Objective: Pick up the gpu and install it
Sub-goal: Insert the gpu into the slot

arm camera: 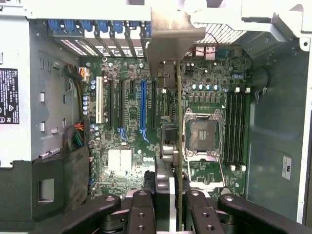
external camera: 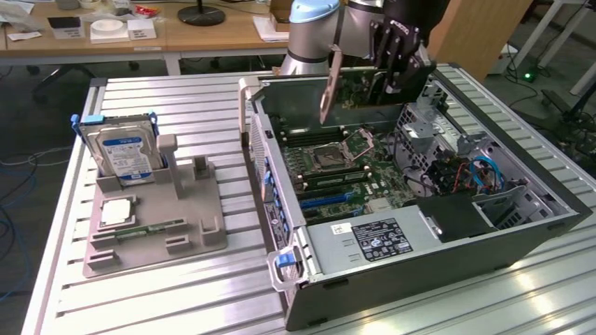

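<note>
- Computer case [external camera: 437, 279]: lying open-side up. Its walls box the work in on all sides, so in my view the free room is straight above. On the exterior view's clock face, the rear wall [external camera: 264, 150] stands at 9 o'clock of the card.
- Motherboard [external camera: 340, 178]: lies flat on the case floor under the arm. The cables [external camera: 461, 174] bunch at 3 o'clock of it, well apart from the card.
- Gripper [external camera: 398, 73]: up at 12 o'clock over the board, fingers clamped on the gpu [external camera: 359, 87]. The card hangs on edge in the air above the case, touching nothing else.
- CPU socket [arm camera: 200, 134]: the wrist view shows the card's edge running just beside it. Coming down off-line could scrape it or nearby parts.
- Blue slot [arm camera: 143, 105]: long and narrow, with other slots tight on both sides. A slight tilt or twist could jam the card edge or land it in the wrong one.
- Bracket [arm camera: 170, 44]: sits at the rear-wall end. I reckon it could catch that wall's rim.
</note>
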Tool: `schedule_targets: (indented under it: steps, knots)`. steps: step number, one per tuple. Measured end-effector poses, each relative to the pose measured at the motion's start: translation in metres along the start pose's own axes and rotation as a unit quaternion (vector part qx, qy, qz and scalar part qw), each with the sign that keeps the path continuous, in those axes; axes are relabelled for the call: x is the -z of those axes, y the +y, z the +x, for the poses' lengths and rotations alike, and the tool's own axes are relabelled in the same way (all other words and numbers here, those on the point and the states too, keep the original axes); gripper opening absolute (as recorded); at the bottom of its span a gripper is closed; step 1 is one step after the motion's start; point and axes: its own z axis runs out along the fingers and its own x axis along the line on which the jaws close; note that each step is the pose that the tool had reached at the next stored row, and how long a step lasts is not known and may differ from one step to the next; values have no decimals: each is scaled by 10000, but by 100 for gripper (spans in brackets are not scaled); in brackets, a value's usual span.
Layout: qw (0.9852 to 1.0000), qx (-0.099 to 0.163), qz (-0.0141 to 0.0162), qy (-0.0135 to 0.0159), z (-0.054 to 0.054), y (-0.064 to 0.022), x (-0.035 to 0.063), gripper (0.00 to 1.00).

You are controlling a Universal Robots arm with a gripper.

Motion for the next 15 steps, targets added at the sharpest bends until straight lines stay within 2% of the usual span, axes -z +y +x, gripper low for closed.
schedule_targets:
  steps: [3,8,13,14,15]
  knots:
    - [10000,-9,23,-1,-2,-2,-40,28]
    - [9999,-168,24,0,-17,1,-130,28]
    - [9998,-179,27,1,-18,35,-217,28]
    - [9998,-178,38,1,-21,46,-232,28]
    - [9998,-178,64,1,-24,53,-242,28]
